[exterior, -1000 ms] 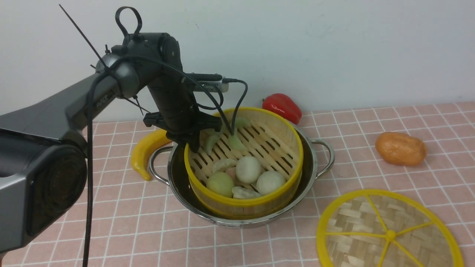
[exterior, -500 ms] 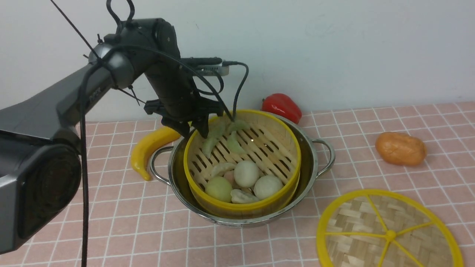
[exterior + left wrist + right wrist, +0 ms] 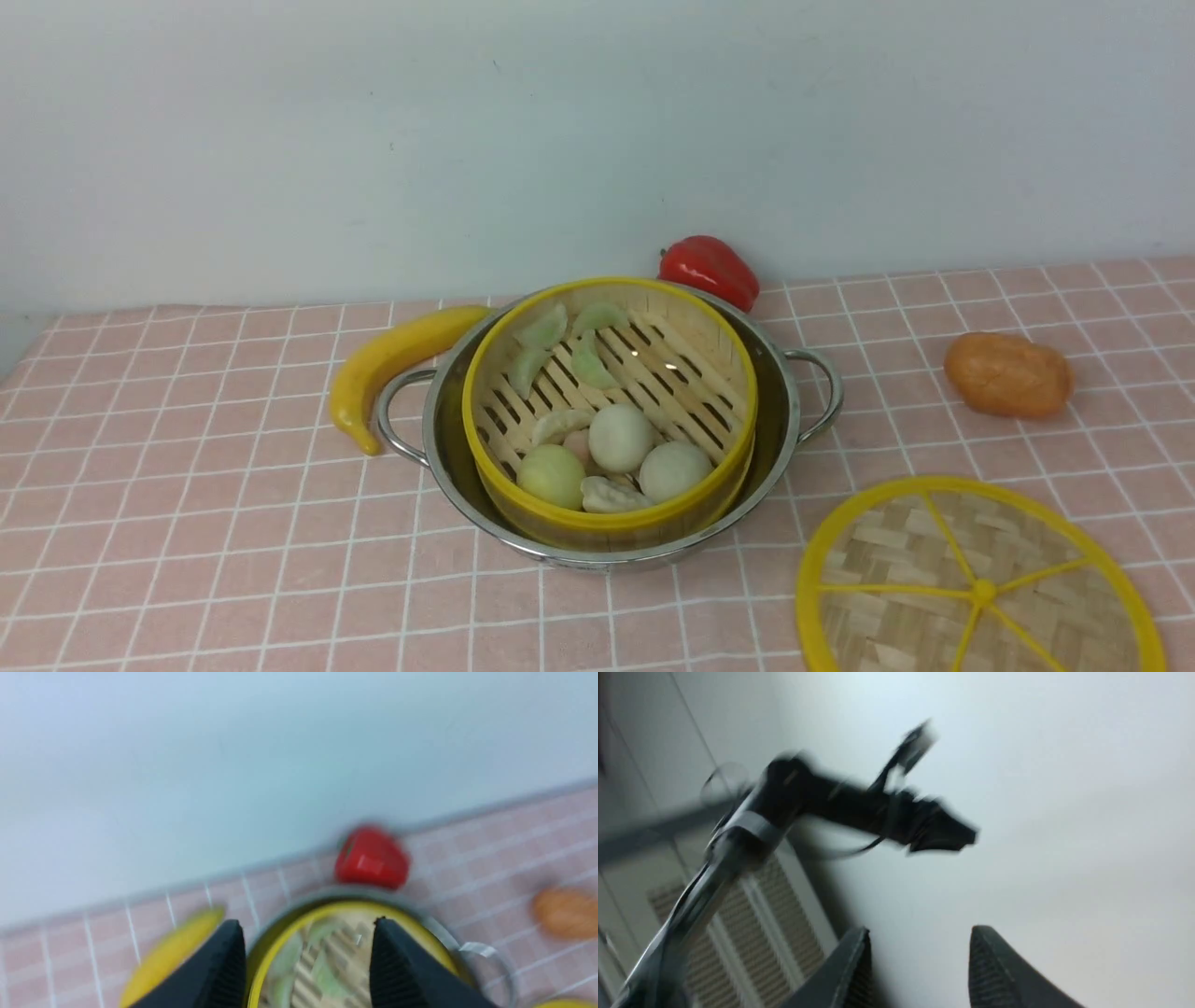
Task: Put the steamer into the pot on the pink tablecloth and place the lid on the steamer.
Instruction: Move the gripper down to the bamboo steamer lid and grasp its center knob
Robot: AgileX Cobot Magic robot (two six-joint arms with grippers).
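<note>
The steamer (image 3: 611, 415), a bamboo basket with yellow rims holding pale dumplings and buns, sits inside the shiny steel pot (image 3: 782, 425) on the pink tablecloth (image 3: 187, 523). The lid (image 3: 976, 583), a flat woven disc with yellow spokes, lies on the cloth at the front right. Neither arm shows in the front view. In the blurred left wrist view my left gripper (image 3: 308, 928) is open and empty, raised above the steamer (image 3: 327, 952). In the right wrist view my right gripper (image 3: 920, 935) is open and empty, facing the wall.
A yellow banana (image 3: 392, 359) lies left of the pot, touching its handle. A red pepper (image 3: 709, 269) sits behind the pot by the wall. An orange bread roll (image 3: 1008, 375) lies to the right. My left arm (image 3: 859, 807) shows blurred in the right wrist view.
My left gripper let go of the steamer's rim, rose and left the front view. The steamer settled level in the pot.
</note>
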